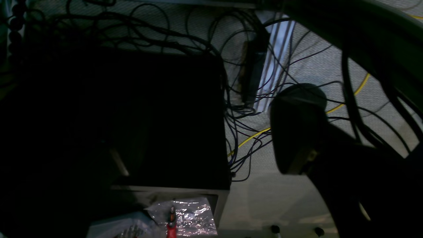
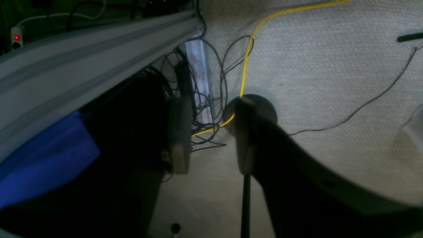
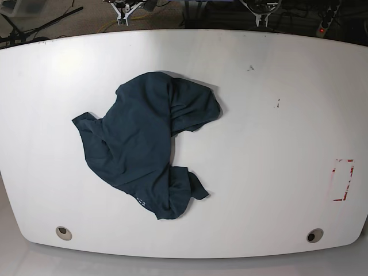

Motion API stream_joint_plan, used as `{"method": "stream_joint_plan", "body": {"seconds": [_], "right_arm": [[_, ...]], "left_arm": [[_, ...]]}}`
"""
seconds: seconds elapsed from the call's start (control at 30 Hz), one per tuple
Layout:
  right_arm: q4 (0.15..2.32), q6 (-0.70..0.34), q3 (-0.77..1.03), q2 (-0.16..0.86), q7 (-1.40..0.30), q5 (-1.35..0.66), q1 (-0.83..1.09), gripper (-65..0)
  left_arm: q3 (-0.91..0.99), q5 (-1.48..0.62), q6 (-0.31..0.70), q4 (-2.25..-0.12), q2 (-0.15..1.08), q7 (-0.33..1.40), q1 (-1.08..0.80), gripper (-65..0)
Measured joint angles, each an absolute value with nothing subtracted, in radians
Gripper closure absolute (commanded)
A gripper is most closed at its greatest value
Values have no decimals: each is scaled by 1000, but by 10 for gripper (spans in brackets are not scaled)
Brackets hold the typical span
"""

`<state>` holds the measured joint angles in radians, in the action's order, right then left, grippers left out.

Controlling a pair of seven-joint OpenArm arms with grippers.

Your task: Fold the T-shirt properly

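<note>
Base view shows us the T-shirt [image 3: 146,146] crumpled left of centre on the white table [image 3: 276,63], neither arm over it. Our right gripper [image 2: 211,138] hangs off the table above carpet, jaws partly apart and empty. Our left gripper [image 1: 205,145] shows one finger [image 1: 297,129] only, but it is open. We judge the bunched layers risky: a pinch could lift several at once.
</note>
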<state>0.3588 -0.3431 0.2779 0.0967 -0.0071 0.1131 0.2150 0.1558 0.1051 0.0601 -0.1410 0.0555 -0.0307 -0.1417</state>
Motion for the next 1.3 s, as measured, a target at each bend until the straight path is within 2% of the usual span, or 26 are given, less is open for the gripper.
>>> {"method": "stream_joint_plan", "body": {"seconds": [0.03, 0.17, 0.27, 0.6, 0.77, 1.0, 1.3], "right_arm": [[366, -340, 280, 102, -3, 127, 237, -203], [359, -331, 281, 80, -11, 125, 215, -203], [360, -343, 279, 61, 2, 123, 203, -203], [366, -339, 280, 75, -7, 117, 217, -201], [379, -341, 282, 67, 64, 106, 238, -201], [577, -339, 286, 55, 56, 104, 379, -201], [947, -348, 279, 9, -47, 108, 580, -201]], "left_arm": [[155, 97, 71, -226, 67, -46, -224, -526], [156, 107, 57, -147, 64, 2, -142, -526], [156, 101, 67, -150, 56, -43, -132, -526], [156, 101, 63, -150, 61, -56, -139, -526], [156, 102, 64, -160, 60, -118, -182, -526], [156, 104, 64, -432, 60, -119, -326, -526], [156, 105, 67, -848, 61, 11, -559, -526]]}}
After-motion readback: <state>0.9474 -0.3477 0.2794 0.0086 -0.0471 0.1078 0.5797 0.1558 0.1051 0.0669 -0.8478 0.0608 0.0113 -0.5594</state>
